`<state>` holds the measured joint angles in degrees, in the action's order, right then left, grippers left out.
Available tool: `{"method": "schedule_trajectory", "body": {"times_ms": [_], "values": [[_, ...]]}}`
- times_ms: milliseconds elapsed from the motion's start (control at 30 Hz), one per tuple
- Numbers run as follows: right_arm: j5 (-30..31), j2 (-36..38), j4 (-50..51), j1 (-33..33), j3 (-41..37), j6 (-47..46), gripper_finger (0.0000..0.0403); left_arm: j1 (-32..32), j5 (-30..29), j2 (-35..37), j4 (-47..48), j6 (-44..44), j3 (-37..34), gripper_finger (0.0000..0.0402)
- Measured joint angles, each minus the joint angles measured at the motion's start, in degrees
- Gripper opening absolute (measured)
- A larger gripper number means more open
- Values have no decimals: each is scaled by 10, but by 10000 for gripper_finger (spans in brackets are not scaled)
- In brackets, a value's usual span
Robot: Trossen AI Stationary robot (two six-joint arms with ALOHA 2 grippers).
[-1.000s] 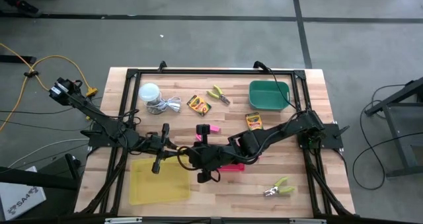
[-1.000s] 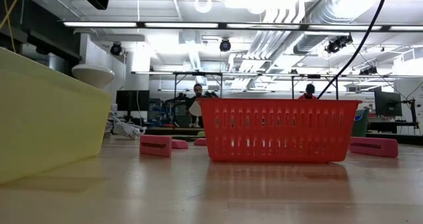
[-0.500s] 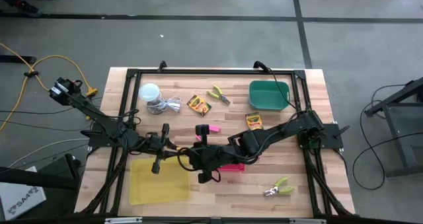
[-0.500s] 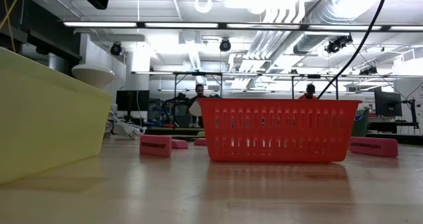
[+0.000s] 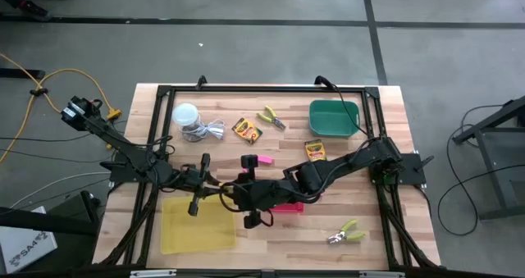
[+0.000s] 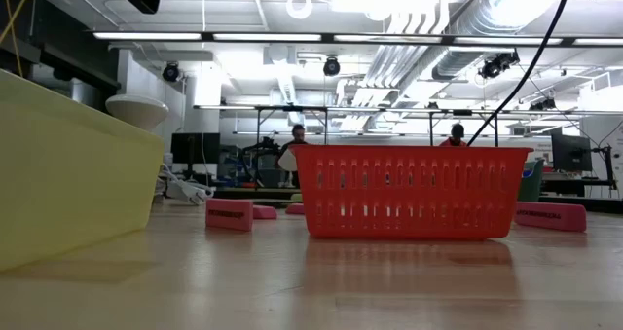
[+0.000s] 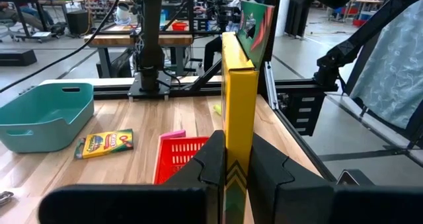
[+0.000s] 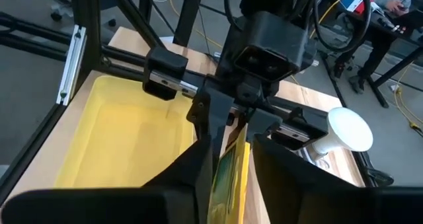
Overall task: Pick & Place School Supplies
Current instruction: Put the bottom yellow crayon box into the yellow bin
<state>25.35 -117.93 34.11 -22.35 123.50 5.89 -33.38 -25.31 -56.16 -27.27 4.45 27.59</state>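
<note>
Left to right: translucent yellow plastic tray at the table's front left. Left gripper and right gripper meeting mid-table, the left clamped on one upright yellow-and-green cardboard crayon box as the right lets go of it, just beside a red plastic mesh basket.

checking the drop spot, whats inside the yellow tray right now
The yellow tray shows a bare yellow floor in the right wrist view. Its near end is hidden there behind the right gripper, which is letting go of a crayon box held by the left gripper.
</note>
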Motion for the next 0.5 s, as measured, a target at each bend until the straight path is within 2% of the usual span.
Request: {"method": "schedule_trajectory", "body": {"times_ms": [200, 267, 400, 500], "values": [[0, 0, -3, -1, 0, 0, 118, -31, -13, 0, 6, 3, 0, 29], [0, 0, -3, -3, 0, 0, 121, -51, -50, 0, 18, 17, 0, 29], [0, 0, -1, -10, 0, 0, 123, -102, -164, 0, 50, 32, 0, 29], [0, 0, -1, -16, 0, 0, 123, -142, -211, 0, 61, 49, 0, 29]]}}
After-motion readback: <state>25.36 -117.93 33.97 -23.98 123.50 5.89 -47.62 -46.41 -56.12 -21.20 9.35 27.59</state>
